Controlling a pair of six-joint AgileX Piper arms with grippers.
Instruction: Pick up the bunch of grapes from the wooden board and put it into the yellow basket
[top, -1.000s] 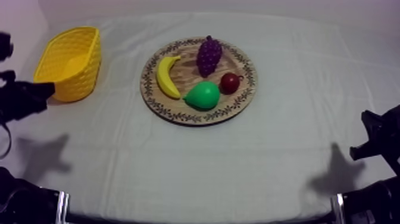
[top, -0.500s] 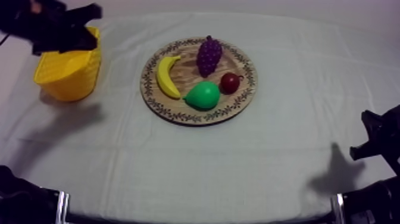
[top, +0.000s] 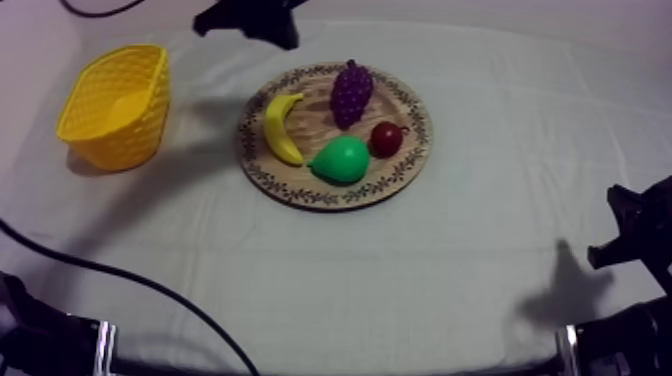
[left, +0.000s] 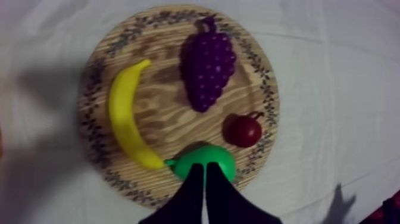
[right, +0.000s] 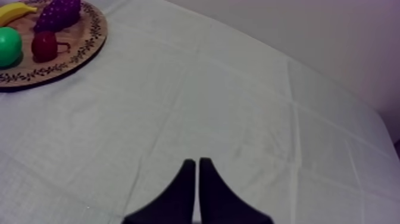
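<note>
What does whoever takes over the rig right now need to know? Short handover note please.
Left gripper: shut on nothing, hovering above the board, fingertips over the pear.
Right gripper: shut on nothing, low at the table's right side over bare cloth.
Grapes: on the board's far part, beside the banana and the small red fruit.
Basket: left side of the table, apart from the board.
Done: nothing gripped yet.
Left: open, grip the grapes, carry them to the basket, release.
</note>
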